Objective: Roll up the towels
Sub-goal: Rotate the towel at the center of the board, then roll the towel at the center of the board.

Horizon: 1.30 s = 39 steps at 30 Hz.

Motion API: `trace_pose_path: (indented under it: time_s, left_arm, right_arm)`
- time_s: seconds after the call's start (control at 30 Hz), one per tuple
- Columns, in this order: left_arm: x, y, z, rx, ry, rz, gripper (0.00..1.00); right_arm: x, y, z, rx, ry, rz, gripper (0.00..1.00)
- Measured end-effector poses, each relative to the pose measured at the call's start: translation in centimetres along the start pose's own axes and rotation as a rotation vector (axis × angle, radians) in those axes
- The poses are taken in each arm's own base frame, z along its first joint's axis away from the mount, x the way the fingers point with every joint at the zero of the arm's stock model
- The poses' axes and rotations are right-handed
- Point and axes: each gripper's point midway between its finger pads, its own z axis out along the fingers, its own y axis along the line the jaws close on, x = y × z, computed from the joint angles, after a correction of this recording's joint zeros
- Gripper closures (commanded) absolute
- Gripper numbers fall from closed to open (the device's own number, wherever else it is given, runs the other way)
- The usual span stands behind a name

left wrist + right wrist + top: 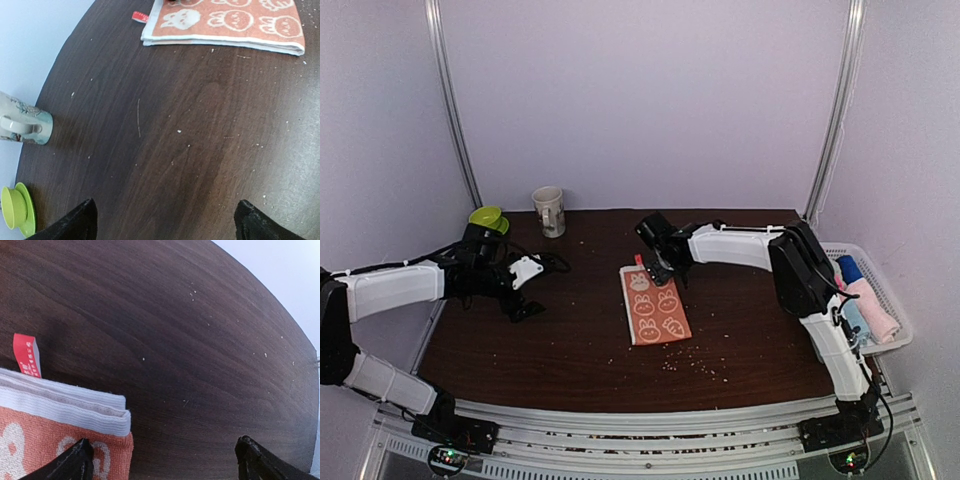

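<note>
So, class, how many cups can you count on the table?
2: a patterned mug at the table's far edge, and a green cup just left of it, on a green saucer. More could be out of sight.

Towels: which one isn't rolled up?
The orange bunny-print towel lies flat on the table; the blue towel and pale pink towel are rolled up in the white basket at the right.

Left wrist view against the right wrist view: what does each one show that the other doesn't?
Left wrist only: the mug and green cup, plus the open left gripper over bare table. Right wrist only: the open right gripper at the far right corner of the towel. Both: the towel, its red tag and the table.
</note>
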Motion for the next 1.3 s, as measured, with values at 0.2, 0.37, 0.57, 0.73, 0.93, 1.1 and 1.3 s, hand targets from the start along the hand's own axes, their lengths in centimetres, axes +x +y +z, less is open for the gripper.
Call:
trace_pose_path:
  time_s: [0.2, 0.37, 0.57, 0.73, 0.93, 1.1, 1.3]
  left_arm:
    - [-1.7, -1.8, 0.5, 0.095, -0.091, 0.106, 0.02]
    - [-5.4, -5.7, 0.8, 0.155, -0.183, 0.297, 0.04]
    - [-9.5, -14.1, 1.5, 0.224, -0.276, 0.578, 0.1]
    - [-9.3, -16.8, 4.7, 0.221, -0.207, 0.664, 0.15]
    - [-9.6, -18.7, 8.2, 0.179, -0.124, 0.729, 0.23]
    - [-11.0, -17.7, 9.7, 0.119, -0.111, 0.716, 0.26]
    - [-12.1, -18.3, 10.9, 0.092, -0.122, 0.724, 0.35]
  right_arm:
    - [-2.1, -1.7, -1.6, 0.012, -0.039, 0.058, 0.0]
    - [-3.8, -5.3, -6.7, 0.015, -0.12, 0.12, 0.0]
    - [-3.2, -10.5, -14.8, -0.025, -0.273, 0.22, 0.0]
    - [0.2, -12.0, -18.1, -0.093, -0.343, 0.27, 0.0]
    - [6.3, -10.9, -18.4, -0.137, -0.309, 0.252, 0.0]
    - [8.8, -10.8, -19.5, -0.162, -0.326, 0.278, 0.0]
    - [9.7, -11.5, -20.3, -0.167, -0.355, 0.326, 0.0]
